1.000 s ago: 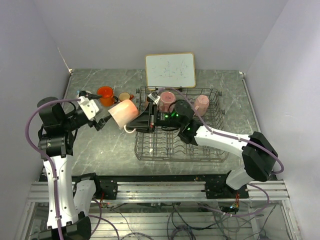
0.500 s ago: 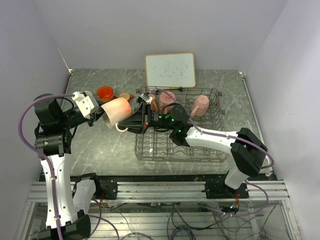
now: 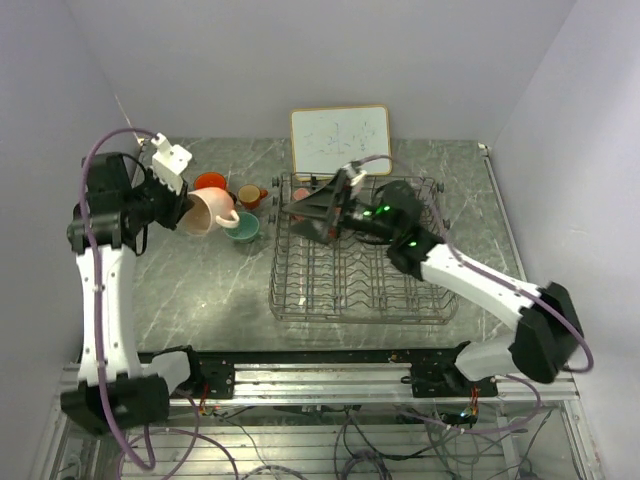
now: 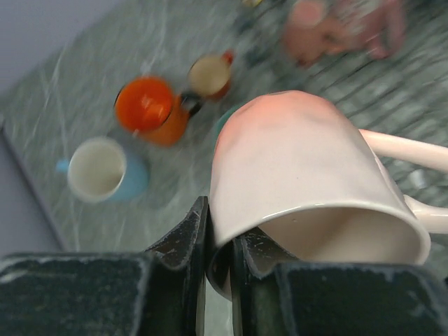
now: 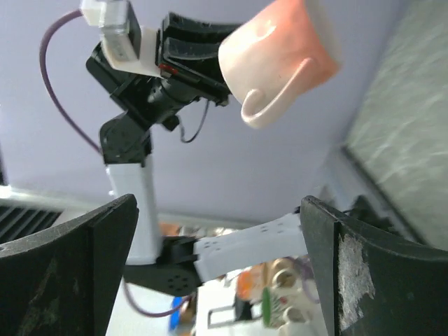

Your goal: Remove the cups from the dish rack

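A peach cup point(image 3: 207, 212) hangs tilted over the table's left side, with my left gripper point(image 3: 183, 205) shut on its rim. The left wrist view shows the rim point(image 4: 231, 238) pinched between both fingers, one inside the cup and one outside. Below it stand an orange cup point(image 4: 149, 108), a light blue cup point(image 4: 101, 170) and a small orange cup point(image 4: 210, 73). A mint green cup point(image 3: 243, 228) sits just right of the held one. My right gripper point(image 3: 297, 212) stands open and empty over the dish rack's point(image 3: 360, 290) far left corner. Blurred pink cups point(image 4: 318, 35) lie in the rack.
A white framed board point(image 3: 340, 140) leans on the back wall behind the rack. The right arm stretches across the rack's far half. The table's left edge point(image 3: 135, 180) runs close behind the standing cups.
The left gripper shut on the peach cup's rim and carried it left toward the standing cups. The right gripper let go of that cup, opened wide and drew back over the rack.
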